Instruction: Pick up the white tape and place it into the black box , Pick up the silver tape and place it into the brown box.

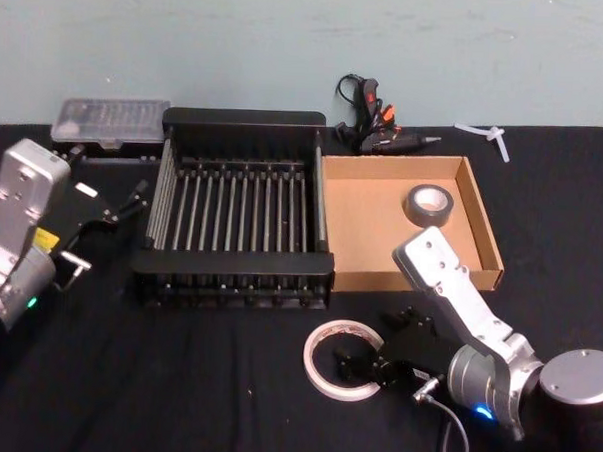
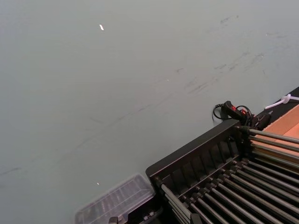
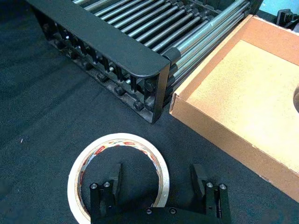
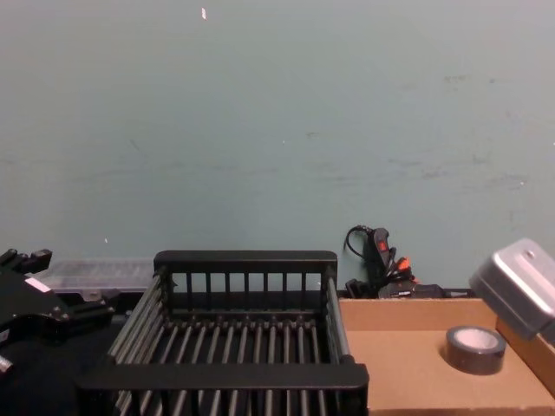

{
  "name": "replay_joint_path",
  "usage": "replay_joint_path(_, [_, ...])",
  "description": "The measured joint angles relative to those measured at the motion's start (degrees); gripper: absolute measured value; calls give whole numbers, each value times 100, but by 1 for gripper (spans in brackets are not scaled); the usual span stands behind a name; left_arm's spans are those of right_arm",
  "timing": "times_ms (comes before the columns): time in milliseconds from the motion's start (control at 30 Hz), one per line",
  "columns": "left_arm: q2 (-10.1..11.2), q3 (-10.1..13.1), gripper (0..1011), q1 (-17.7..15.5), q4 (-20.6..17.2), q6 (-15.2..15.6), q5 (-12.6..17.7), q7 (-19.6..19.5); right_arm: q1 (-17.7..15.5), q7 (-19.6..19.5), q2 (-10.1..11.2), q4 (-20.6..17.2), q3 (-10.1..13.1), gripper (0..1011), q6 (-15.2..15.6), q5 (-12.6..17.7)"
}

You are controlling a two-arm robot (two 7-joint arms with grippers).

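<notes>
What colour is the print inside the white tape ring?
Red, on the white tape's inner core, clearest in the right wrist view.

I can read no words, brands or numbers here. The white tape [image 3: 119,175] carries red print on its inner core, seen from my right wrist, but the marks are too small for me to make out. A yellow sticker [image 1: 45,238] sits on my left arm in the head view, and whatever is written on it is illegible.
</notes>
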Motion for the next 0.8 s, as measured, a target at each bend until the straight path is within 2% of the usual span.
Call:
replay_joint_path(333, [0, 0, 1001, 0, 0, 0, 0, 0, 0, 0, 0, -4, 5, 761, 4, 9])
replay_joint_path(367, [0, 0, 1001, 0, 0, 0, 0, 0, 0, 0, 0, -5, 6, 696, 5, 10])
replay_joint_path(433, [0, 0, 1001, 1, 0, 0, 0, 0, 0, 0, 0, -5, 6, 657, 6, 11])
replay_joint_path(467, [0, 0, 1001, 0, 0, 0, 0, 0, 0, 0, 0, -5, 7, 600, 7, 12])
replay_joint_path(500, [0, 0, 1001, 0, 0, 0, 0, 0, 0, -1, 0, -5, 7, 600, 7, 13])
replay_joint_path(567, [0, 0, 1001, 0, 0, 0, 0, 0, 0, -1, 0, -5, 8, 494, 10, 13])
replay_joint_path(800, [0, 0, 1001, 0, 0, 0, 0, 0, 0, -6, 1, -5, 9, 345, 14, 7])
